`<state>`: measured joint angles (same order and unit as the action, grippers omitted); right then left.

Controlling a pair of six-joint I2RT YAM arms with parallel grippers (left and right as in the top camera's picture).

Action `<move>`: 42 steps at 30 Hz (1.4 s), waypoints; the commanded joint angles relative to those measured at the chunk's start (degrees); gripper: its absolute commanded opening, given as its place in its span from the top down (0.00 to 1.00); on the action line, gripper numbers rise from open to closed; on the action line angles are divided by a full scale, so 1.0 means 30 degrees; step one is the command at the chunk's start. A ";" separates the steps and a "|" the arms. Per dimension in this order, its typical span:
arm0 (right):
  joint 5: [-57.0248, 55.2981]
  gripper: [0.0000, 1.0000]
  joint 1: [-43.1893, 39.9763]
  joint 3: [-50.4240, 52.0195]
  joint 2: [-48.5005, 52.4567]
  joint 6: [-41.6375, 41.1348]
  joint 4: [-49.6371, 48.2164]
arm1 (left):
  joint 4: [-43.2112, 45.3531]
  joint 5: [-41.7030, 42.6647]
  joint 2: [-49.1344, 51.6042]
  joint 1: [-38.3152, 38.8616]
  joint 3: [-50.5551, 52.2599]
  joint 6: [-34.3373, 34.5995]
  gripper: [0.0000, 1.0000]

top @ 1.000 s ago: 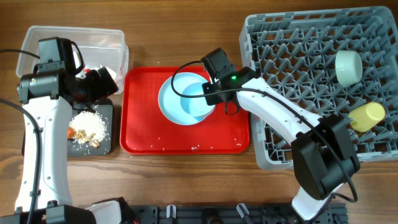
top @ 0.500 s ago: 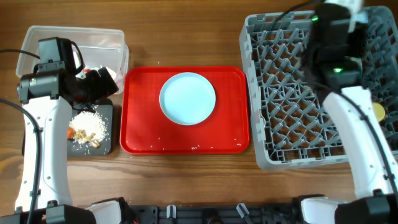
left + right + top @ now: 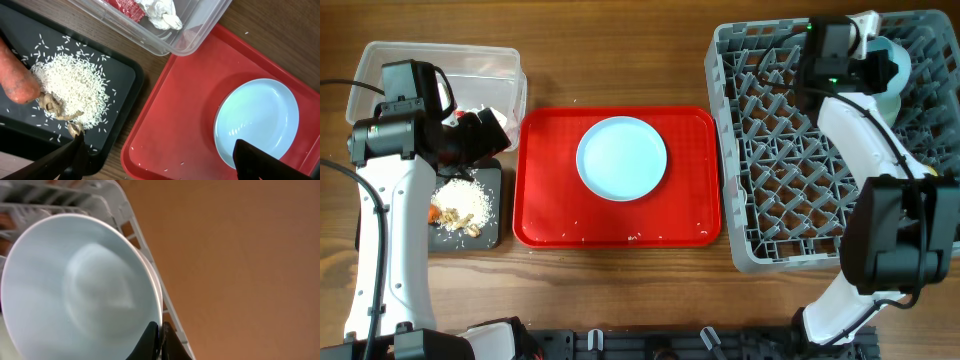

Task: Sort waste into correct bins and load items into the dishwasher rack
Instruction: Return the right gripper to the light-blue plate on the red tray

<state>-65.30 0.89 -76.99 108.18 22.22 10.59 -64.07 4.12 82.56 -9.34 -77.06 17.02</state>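
My right gripper [image 3: 161,335] is shut on the rim of the light blue bowl [image 3: 85,290], holding it tilted over the far right corner of the grey dishwasher rack [image 3: 790,150]; the overhead view shows the gripper [image 3: 876,58] there too. The light blue plate [image 3: 621,158] lies alone on the red tray [image 3: 550,200]. My left gripper [image 3: 160,160] is open and empty, hovering where the black tray [image 3: 120,75] meets the red tray. The black tray holds rice [image 3: 75,90] and the carrot [image 3: 15,75]. The clear tub [image 3: 200,30] holds the tissue [image 3: 160,12] and red wrapper [image 3: 127,6].
My right arm crosses the rack's right side and partly hides the mint bowl and yellow cup there. The spoon is out of view. A few rice grains lie on the red tray's front edge. Bare wooden table [image 3: 620,290] lies in front of the trays.
My right arm lifted the light blue bowl off the plate and swung it right to the rack's far right corner. The plate now lies bare. The left arm has not moved.
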 commanded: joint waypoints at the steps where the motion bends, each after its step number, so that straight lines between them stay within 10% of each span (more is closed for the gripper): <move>1: 0.0466 0.95 0.0816 -0.0044 0.1144 0.0022 0.0168 | 0.0058 -0.0189 0.0095 0.0036 0.0007 -0.0029 0.05; 17: -0.2878 0.95 0.4481 -0.0044 0.1115 -0.0474 0.1071 | 0.0066 -0.0189 0.0095 0.0036 0.0007 -0.0029 0.05; 25: -0.2382 0.77 0.5523 -0.0044 0.0896 -0.2004 0.2237 | 0.0066 -0.0189 0.0095 0.0036 0.0007 -0.0029 0.05; 35: 0.6790 0.41 0.5508 -0.0051 -0.3840 -0.5457 0.6754 | 0.0051 -0.0182 0.0095 0.0036 0.0007 -0.0029 0.05; 42: 2.5245 0.36 0.5872 -0.0051 -0.6535 -0.7227 0.7249 | 0.0058 -0.0189 0.0095 0.0036 0.0007 -0.0029 0.05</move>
<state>-12.56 17.45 -77.01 88.53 6.09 31.97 -64.05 4.12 82.56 -9.34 -77.06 17.02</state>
